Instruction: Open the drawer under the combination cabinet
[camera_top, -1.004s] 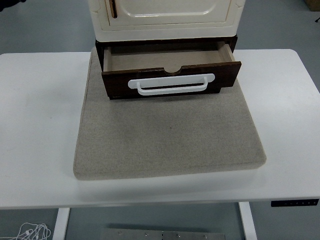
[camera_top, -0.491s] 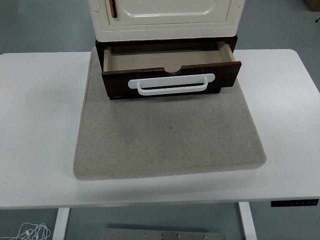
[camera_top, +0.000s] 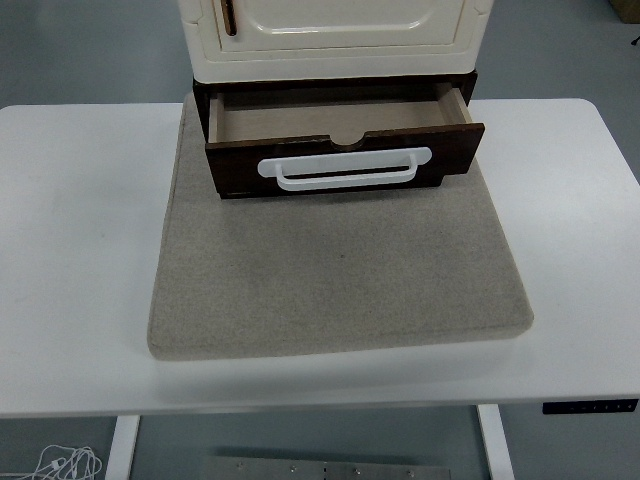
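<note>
The bench (camera_top: 80, 250) is plain white, and the mat (camera_top: 340, 270) lying on it is a speckled grey-beige with no pattern. At the bench's far edge the cabinet (camera_top: 330, 35) is glossy cream with a small brown door handle (camera_top: 228, 15), while the drawer (camera_top: 340, 150) under it has a dark brown front, a pale tan inside and a white handle (camera_top: 345, 168).
</note>
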